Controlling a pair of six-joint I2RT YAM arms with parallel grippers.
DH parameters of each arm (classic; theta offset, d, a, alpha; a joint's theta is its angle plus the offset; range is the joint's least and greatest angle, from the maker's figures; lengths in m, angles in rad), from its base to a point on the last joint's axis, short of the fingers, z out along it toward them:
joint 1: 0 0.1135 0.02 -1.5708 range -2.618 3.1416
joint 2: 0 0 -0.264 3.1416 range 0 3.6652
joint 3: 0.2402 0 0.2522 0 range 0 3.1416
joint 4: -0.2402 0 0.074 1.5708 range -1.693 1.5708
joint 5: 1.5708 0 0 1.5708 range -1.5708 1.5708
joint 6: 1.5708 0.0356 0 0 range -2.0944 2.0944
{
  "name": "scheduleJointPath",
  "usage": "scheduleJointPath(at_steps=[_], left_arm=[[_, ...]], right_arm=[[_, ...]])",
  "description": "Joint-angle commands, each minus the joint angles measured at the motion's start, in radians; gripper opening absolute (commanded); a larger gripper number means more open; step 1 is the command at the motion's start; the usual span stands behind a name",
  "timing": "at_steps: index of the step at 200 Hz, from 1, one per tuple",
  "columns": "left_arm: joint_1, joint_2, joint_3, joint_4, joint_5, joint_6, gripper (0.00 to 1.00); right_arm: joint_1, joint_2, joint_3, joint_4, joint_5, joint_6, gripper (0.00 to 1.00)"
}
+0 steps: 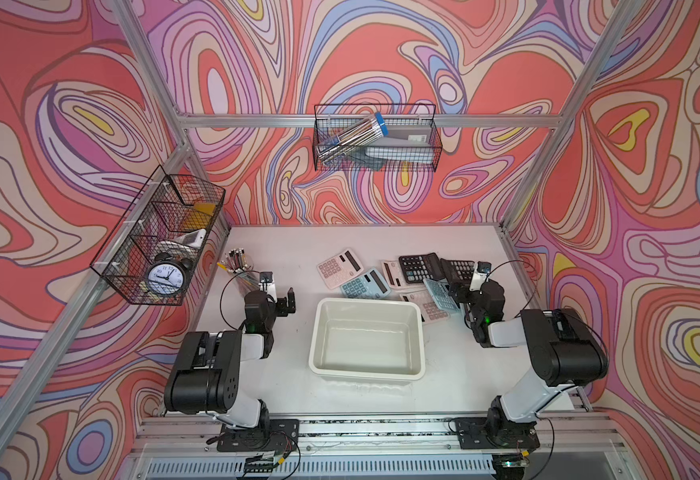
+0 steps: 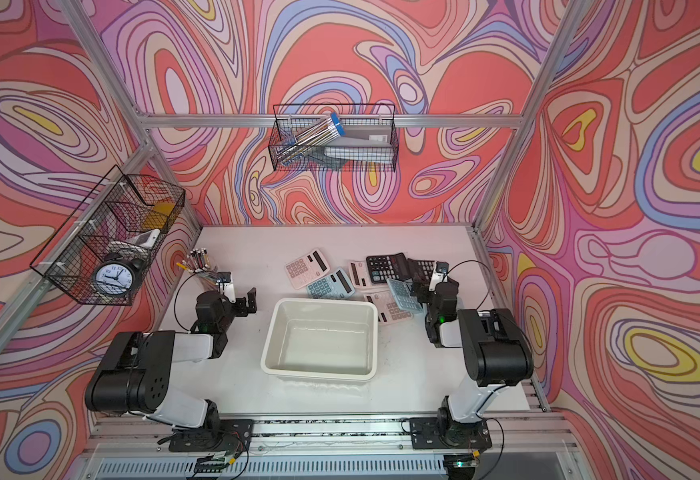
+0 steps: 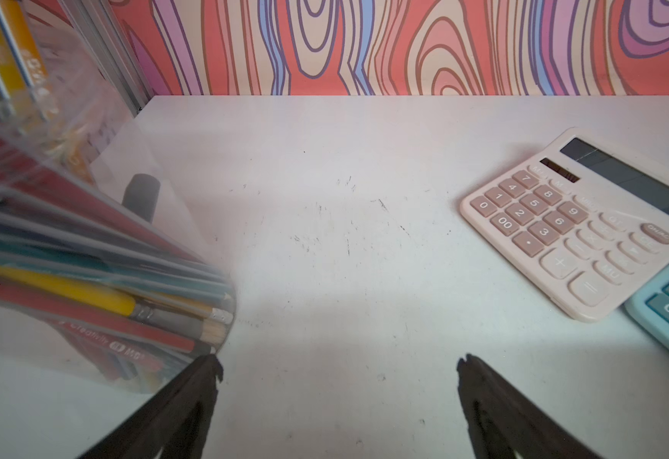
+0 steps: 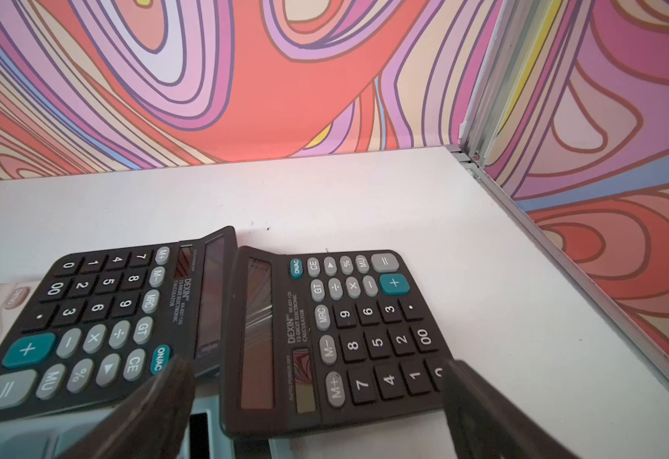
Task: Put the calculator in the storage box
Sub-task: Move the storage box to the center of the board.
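The box (image 1: 364, 372) sits mid-table. The calculators (image 1: 364, 284) all lie outside it, in an overlapping heap just behind, several half covered by their neighbours. The right gripper (image 4: 317, 367) hangs spread wide over a black calculator (image 4: 364, 337), gripping nothing; I can't tell whether its tips touch it. The left gripper (image 3: 338, 361) is also wide apart and empty, over bare table (image 3: 324, 258), beside a blurred clear cup of pencils (image 3: 86, 278).
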Motion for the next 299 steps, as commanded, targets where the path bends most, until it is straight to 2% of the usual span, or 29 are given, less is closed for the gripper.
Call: scheduleJointPath(at_steps=[1, 176, 192, 213, 225, 239, 254, 269, 285, 299], left_arm=[[-0.007, 0.001, -0.001, 0.012, -0.011, 0.01, 0.99], [-0.007, -0.019, -0.005, 0.004, -0.019, 0.006, 0.99], [-0.007, -0.083, -0.019, -0.023, -0.093, -0.022, 0.99], [-0.007, -0.235, -0.044, -0.102, -0.214, -0.067, 0.99], [-0.007, -0.329, -0.039, -0.173, -0.251, -0.077, 0.99], [-0.007, -0.433, -0.035, -0.242, -0.247, -0.1, 0.99], [-0.007, -0.532, -0.033, -0.298, -0.237, -0.186, 0.99], [-0.007, -0.617, -0.027, -0.368, -0.228, -0.295, 0.99], [-0.007, -0.711, 0.017, -0.55, -0.229, -0.447, 0.99], [-0.007, -0.786, 0.051, -0.683, -0.151, -0.503, 0.99]], right_arm=[[0.004, 0.005, 0.0, 0.002, 0.001, -0.004, 0.98], [0.005, 0.001, -0.003, 0.004, -0.008, -0.004, 0.98], [0.005, -0.061, 0.0, -0.055, -0.046, -0.023, 0.98], [0.007, -0.197, 0.048, -0.266, -0.045, -0.009, 0.98], [0.007, -0.267, 0.054, -0.318, -0.073, 0.012, 0.98], [0.008, -0.349, 0.048, -0.358, -0.091, 0.057, 0.98], [0.008, -0.443, 0.056, -0.431, -0.102, 0.142, 0.98], [0.008, -0.534, 0.11, -0.591, -0.111, 0.24, 0.98], [0.008, -0.601, 0.185, -0.782, -0.168, 0.306, 0.98], [0.008, -0.641, 0.221, -0.904, -0.238, 0.336, 0.98]])
